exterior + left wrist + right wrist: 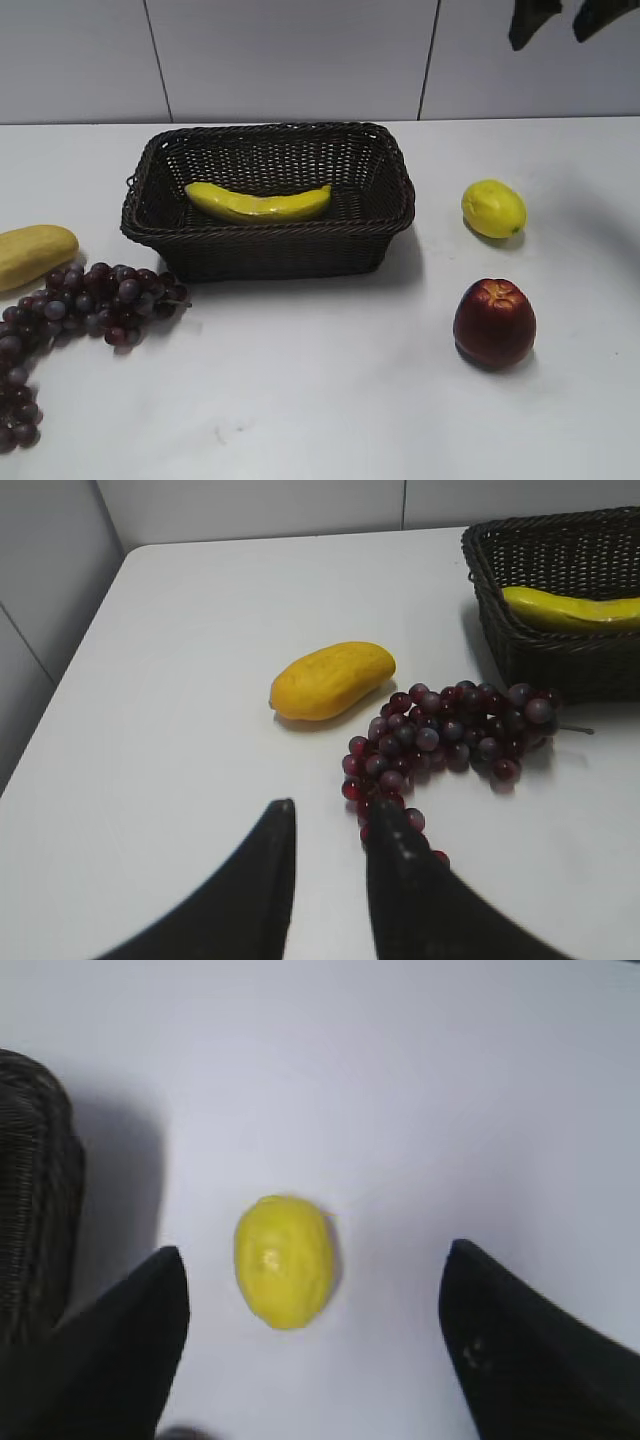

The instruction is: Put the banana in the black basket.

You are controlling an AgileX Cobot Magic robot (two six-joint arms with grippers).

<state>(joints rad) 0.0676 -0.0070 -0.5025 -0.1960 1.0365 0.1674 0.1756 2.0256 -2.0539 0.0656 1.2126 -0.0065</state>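
Observation:
The banana (258,203) lies inside the black basket (270,232) along its front wall; nothing holds it. It also shows in the left wrist view (570,610), in the basket (480,570) at the top right. My right gripper (315,1250) is wide open and empty, high above the table over a lemon, with the basket's corner (35,1190) at its left. Its dark fingers show at the top right of the exterior view (565,20). My left gripper (335,810) is empty, its fingers drawn together to a narrow gap, above the table beside a bunch of grapes.
A round yellow lemon (493,208) (284,1260) and a red apple (494,322) lie right of the basket. A bunch of dark red grapes (90,300) (450,735) and a blunt yellow-tan fruit (32,252) (332,680) lie to its left. The table's left edge is near.

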